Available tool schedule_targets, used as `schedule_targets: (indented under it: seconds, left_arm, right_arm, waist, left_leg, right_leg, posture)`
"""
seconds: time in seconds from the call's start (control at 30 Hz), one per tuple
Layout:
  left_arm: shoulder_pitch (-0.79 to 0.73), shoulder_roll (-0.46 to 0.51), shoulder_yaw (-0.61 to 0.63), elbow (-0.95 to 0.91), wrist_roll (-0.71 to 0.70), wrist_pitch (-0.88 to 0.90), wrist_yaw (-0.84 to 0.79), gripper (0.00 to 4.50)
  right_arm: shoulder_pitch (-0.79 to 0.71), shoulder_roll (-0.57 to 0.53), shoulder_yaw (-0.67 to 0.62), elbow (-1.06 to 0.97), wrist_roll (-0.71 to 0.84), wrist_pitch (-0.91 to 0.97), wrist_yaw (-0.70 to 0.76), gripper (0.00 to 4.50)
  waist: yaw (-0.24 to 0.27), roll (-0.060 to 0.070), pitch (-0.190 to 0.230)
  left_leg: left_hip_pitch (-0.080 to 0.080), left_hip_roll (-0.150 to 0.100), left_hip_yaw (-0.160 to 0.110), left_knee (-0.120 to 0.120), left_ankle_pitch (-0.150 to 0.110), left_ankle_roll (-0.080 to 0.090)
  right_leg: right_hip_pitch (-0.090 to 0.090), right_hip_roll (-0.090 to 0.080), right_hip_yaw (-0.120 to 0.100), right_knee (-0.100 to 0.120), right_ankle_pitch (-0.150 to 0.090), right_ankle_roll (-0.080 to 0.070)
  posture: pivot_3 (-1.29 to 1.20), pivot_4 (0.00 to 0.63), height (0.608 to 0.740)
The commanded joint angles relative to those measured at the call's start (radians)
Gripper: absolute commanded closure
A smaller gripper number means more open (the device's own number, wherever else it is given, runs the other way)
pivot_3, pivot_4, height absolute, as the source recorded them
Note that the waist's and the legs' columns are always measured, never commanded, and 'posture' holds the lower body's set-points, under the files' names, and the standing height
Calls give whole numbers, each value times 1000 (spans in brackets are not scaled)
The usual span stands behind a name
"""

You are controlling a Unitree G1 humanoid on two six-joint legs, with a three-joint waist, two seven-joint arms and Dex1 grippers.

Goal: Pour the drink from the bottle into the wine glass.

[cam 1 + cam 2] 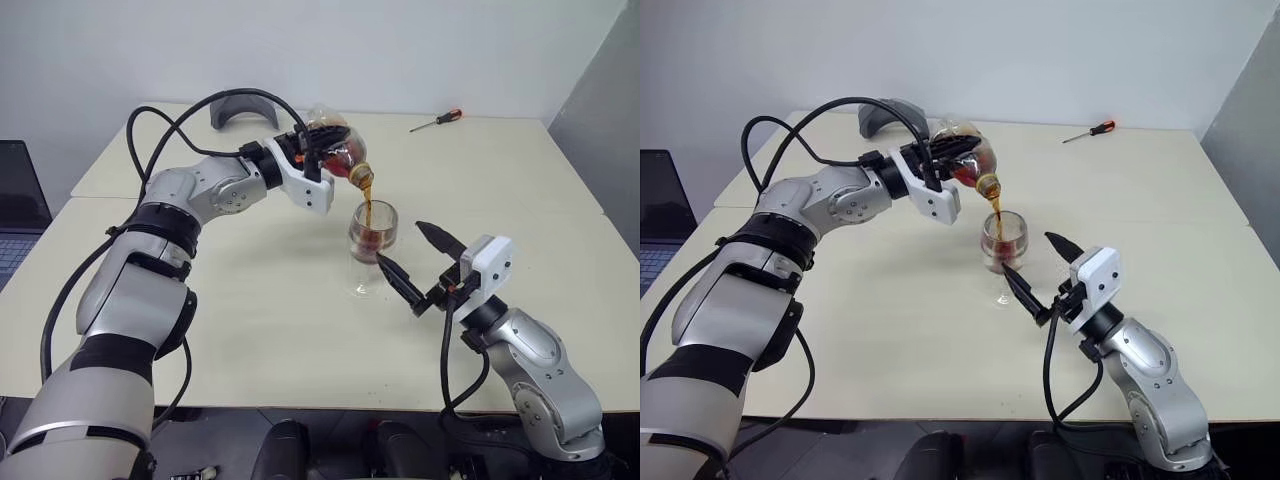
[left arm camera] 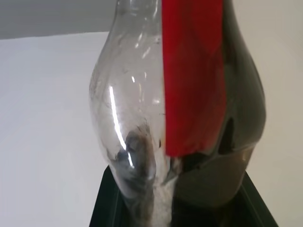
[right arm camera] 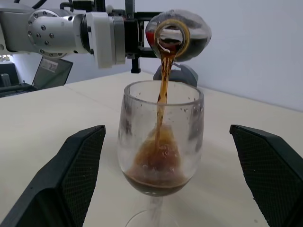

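Clear thin plastic makes the bottle [image 1: 330, 140] light and a little squashy, so the left gripper [image 1: 312, 152], its fingers [image 1: 300, 150] closed round the bulbous body, is judged best off holding there, firmly but without crushing it. It hangs tilted, mouth down, above the wine glass [image 3: 160, 142], and the drink [image 3: 162, 90] runs in a thin brown stream into the bowl, which is partly filled. Being stemmed and top-heavy, the glass looks fragile and easy to tip; the stem would be the place to steady it. The right gripper [image 3: 173, 172] waits with fingers [image 3: 71, 175] spread wide on either side of it, apart. On the worktop [image 1: 250, 330]: one glass, one screwdriver [image 1: 437, 121], one grey curved object [image 1: 243, 110].
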Motion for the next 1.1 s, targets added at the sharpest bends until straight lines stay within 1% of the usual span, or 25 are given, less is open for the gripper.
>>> schedule_targets:
  seconds: [0.03, 1.1]
  left_arm:
    - [-48, 11, 7, -13, -12, -3, 24, 3602]
    - [-42, 3, -2, -29, -15, -33, 27, 3604]
  right_arm:
    - [-8, 1, 11, -39, -18, -43, 2, 0]
    - [18, 15, 27, -10, -34, -73, 24, 0]
  waist:
    - [0, 0, 0]
    - [0, 0, 0]
  left_leg:
    - [0, 0, 0, 1, 0, 0]
    - [-1, 0, 0, 4, 0, 0]
  right_leg:
    - [0, 0, 0, 0, 0, 0]
    - [0, 0, 0, 3, 0, 0]
  posture:
    - [0, 150, 740]
    - [0, 150, 740]
